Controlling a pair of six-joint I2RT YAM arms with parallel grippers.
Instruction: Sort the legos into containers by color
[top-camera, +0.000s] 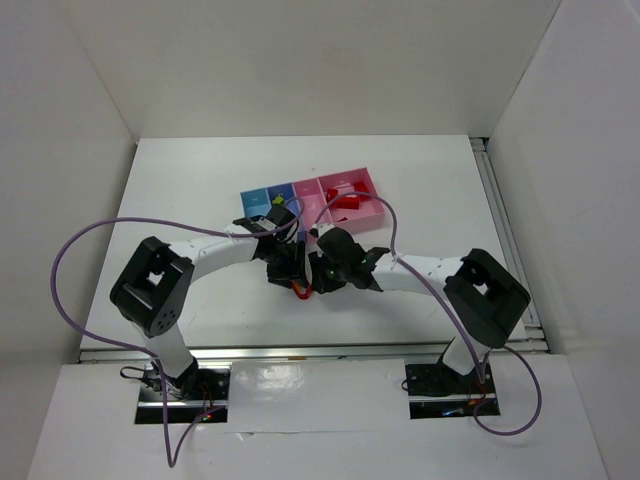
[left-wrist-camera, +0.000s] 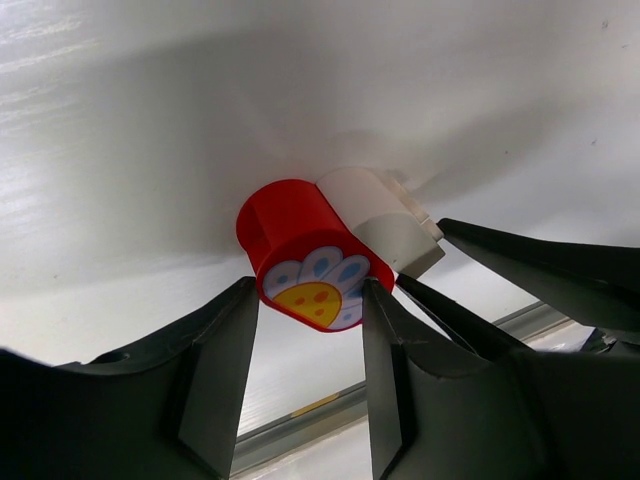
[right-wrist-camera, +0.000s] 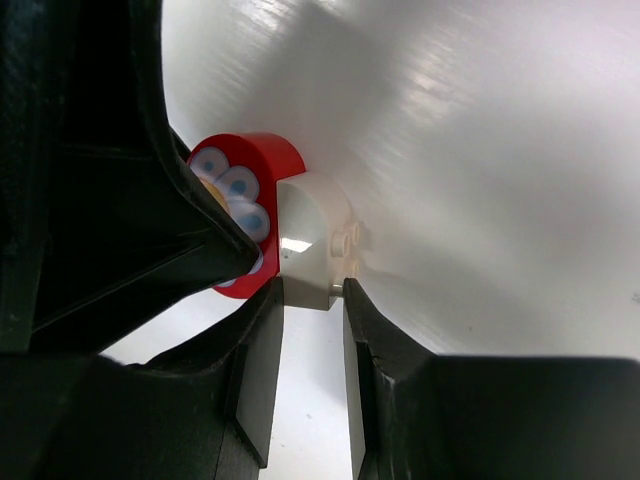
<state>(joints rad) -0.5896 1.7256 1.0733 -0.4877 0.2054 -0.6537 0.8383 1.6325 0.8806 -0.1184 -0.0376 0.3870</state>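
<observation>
Right, down on the bench (top-camera: 180, 200), midway between its left and right edges and nearer the near edge than the far one. Still closing, the left claw (left-wrist-camera: 310, 298), on the round red half of the red-and-white brick (left-wrist-camera: 300, 225), one finger either side of the flower face. Met from the opposite side by the right claw (right-wrist-camera: 312, 295), already closed, fingertips nipping the near end of the white half. Red end between the fingers of one, white end in the other. Cannot tell whether resting on the bench top or held just off it. From overhead, only a sliver of red showing between the two claws. Just beyond, toward the far edge, the row of trays (top-camera: 256, 197): light blue, darker blue, two pink, with red bricks (top-camera: 347, 198) lying in the largest pink one at the right end.
</observation>
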